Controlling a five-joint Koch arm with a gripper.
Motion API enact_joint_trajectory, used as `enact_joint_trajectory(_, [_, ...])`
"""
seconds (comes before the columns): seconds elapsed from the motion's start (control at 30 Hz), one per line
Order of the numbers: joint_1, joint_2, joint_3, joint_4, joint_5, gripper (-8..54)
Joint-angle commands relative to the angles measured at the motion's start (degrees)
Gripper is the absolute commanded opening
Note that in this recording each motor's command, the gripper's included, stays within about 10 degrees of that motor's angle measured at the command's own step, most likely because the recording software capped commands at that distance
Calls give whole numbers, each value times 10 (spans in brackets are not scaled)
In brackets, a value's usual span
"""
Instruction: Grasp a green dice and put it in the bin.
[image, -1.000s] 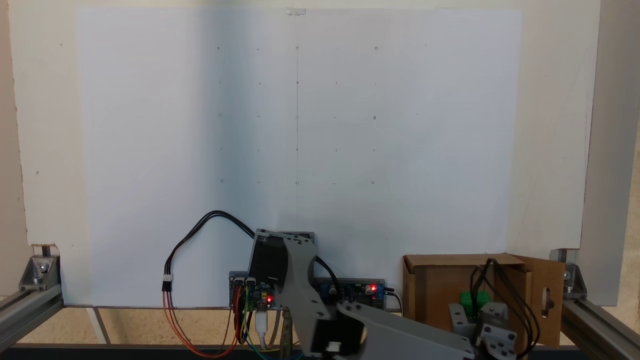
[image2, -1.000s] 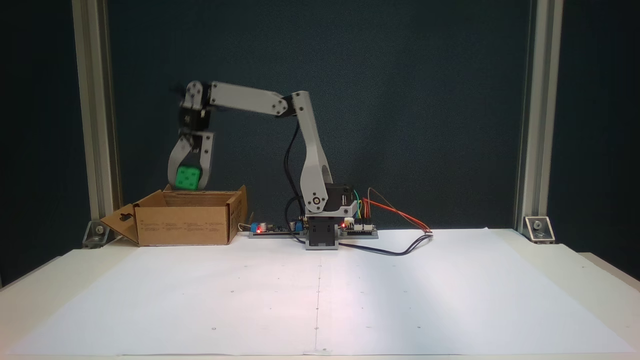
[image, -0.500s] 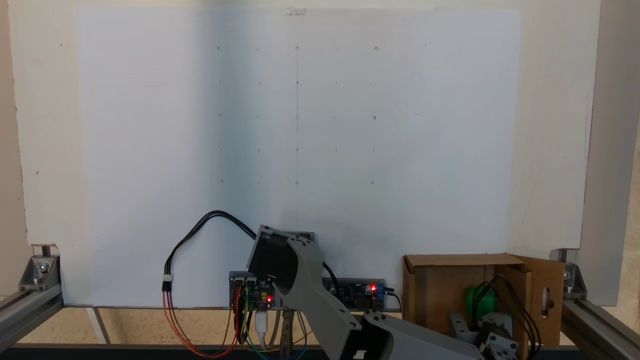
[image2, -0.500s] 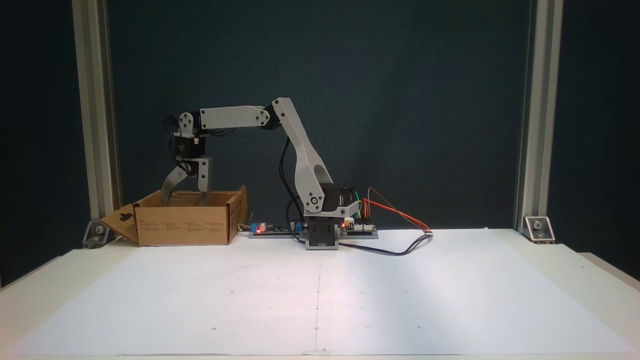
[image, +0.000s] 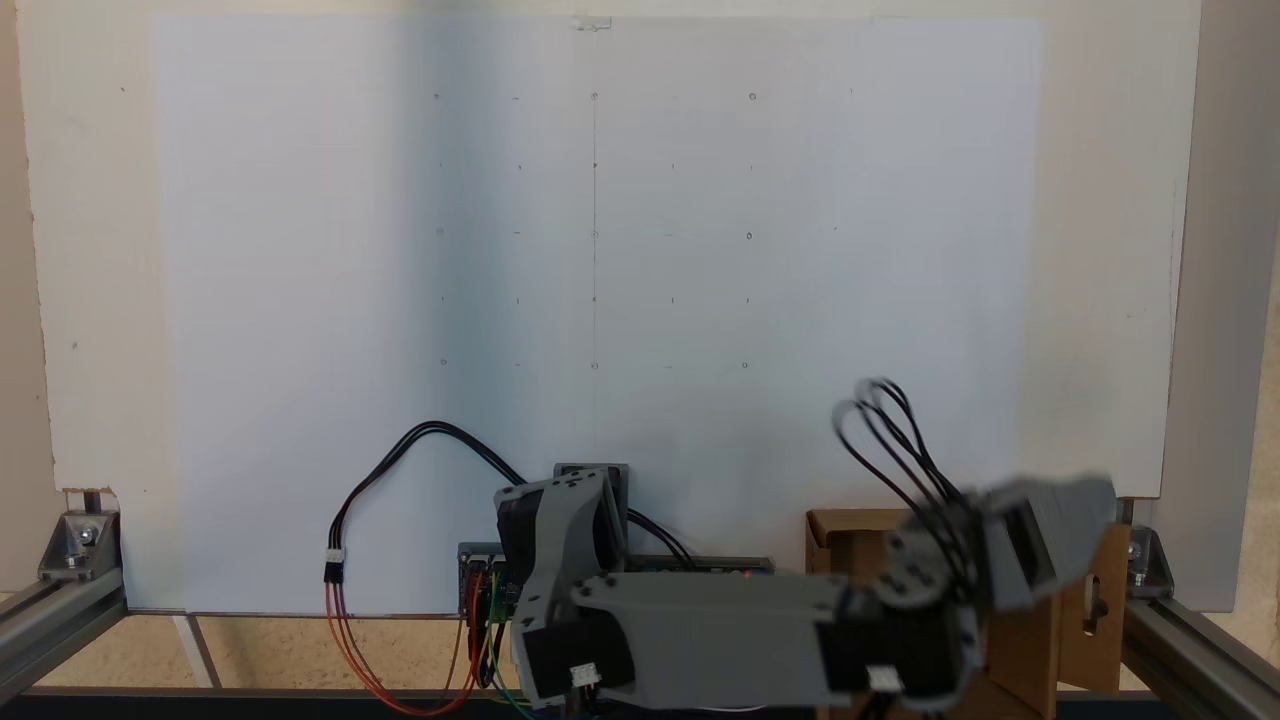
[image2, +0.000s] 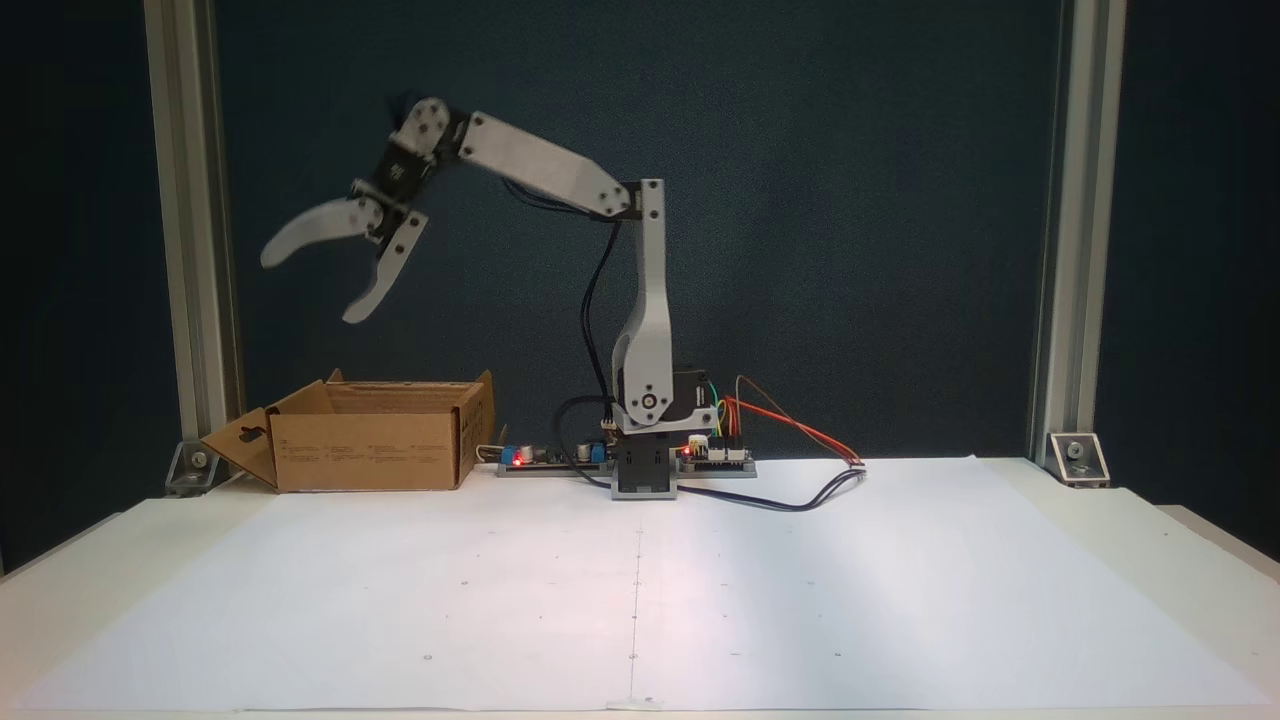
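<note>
The bin (image2: 370, 450) is a brown cardboard box standing at the left of the table, beside the arm's base; one side flap has a slot cut-out. From the camera looking down, the blurred forearm (image: 720, 640) and wrist cover most of the bin (image: 835, 545). My gripper (image2: 308, 289) hangs high above the bin's left part, tilted down to the left. It is partly open with nothing between its fingers. The green dice is hidden from both fixed views.
Circuit boards (image2: 545, 457) with red lights and a loop of black cable (image2: 800, 497) lie beside the arm's base (image2: 645, 470). Aluminium posts (image2: 190, 240) stand at both back corners. A white paper sheet (image2: 640, 590) marked with small dots covers the table in front.
One second ago the gripper held the green dice just above the bin. It dipped into the bin, let the dice go, and has now swung up well above the box, open and empty.
</note>
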Motion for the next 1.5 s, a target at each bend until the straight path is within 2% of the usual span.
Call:
enact_joint_trajectory(0.0, [-92, 33, -13, -9, 69, 452])
enact_joint_trajectory(0.27, [-423, 62, -6, -20, 100, 449])
enact_joint_trajectory(0.43, [-627, 124, 105, -109, 99, 448])
enact_joint_trajectory(0.53, [-742, 200, 214, -190, 99, 451])
enact_joint_trajectory(0.7, [-754, 333, 429, -319, 93, 454])
enact_joint_trajectory(0.93, [-743, 444, 591, -496, 95, 459])
enact_joint_trajectory(1.47, [-737, 454, 798, -883, 87, 432])
